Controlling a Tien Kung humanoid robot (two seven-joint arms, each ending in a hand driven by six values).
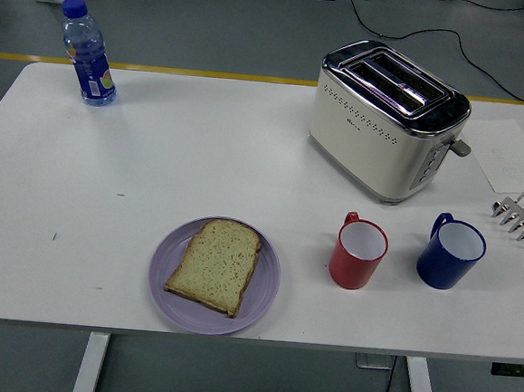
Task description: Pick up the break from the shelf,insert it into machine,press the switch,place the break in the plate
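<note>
A white desk (201, 164) on white legs (91, 364) stands on a grey floor (212, 29) crossed by a yellow line (37, 58) and black cables (438, 33).

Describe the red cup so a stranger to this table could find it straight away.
Start at the cream toaster on the far right of the white table, then come toward the near edge. Two cups stand there side by side, in front of the toaster. The red cup is the left one, between the purple plate holding the bread and the blue cup.
</note>
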